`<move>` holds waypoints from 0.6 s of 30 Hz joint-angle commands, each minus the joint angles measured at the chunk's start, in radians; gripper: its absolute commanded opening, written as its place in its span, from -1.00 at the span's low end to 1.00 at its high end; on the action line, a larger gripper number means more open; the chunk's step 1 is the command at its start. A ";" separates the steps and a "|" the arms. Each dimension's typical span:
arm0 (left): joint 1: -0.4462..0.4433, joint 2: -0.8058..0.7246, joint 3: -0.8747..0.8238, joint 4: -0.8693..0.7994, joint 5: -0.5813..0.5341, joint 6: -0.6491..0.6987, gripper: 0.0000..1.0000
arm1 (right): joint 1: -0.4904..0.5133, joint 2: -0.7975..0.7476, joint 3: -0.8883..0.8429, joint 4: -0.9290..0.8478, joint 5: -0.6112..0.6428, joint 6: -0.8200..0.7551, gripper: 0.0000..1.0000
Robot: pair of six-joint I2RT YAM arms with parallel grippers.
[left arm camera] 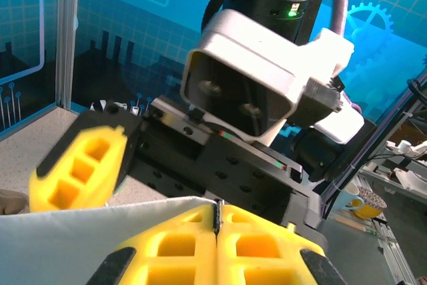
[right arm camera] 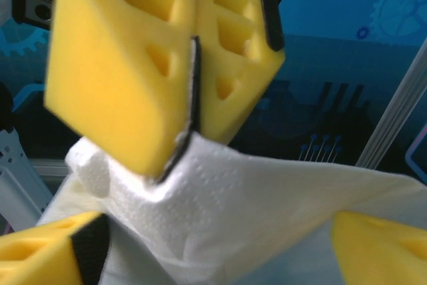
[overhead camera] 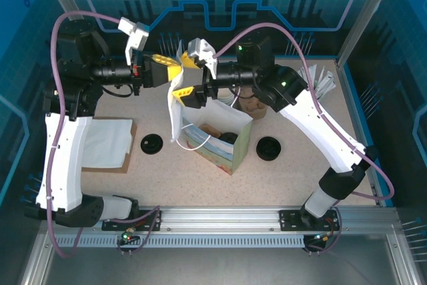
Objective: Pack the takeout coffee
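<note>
L gripper [overhead camera: 176,70] is clenched on the top edge of a white napkin [overhead camera: 173,115]. The L wrist cam shows the pads pressed flat together with the sheet's edge between them. The napkin hangs down just left of the paper bag [overhead camera: 230,158], which stands open mid-table. Its lower end is beside the bag's left wall, not in the mouth.

R gripper [overhead camera: 184,76] sits right up against the L one, jaws wide apart either side of the same napkin. On the R wrist cam the sheet spreads between my two fingers, but I can't tell if either pad touches it, so nothing is gripped on that side.

The takeout coffee [overhead camera: 230,138] is inside the bag, I think. There's a dark round top in the mouth that I read as its black lid. No cup wall visible from above, so that's a call, not a cert. Something brown lies next to it in the bag.

Progress: the cup looks packed already, approx most of the job. What's left, as I judge it, is getting the napkin over the opening and dropped in. Two black discs [overhead camera: 152,143] lie on the table, one either side of the bag.
</note>
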 commanded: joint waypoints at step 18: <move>-0.011 -0.112 -0.021 0.019 -0.180 0.000 0.23 | -0.033 -0.101 -0.036 -0.113 0.022 0.120 -0.85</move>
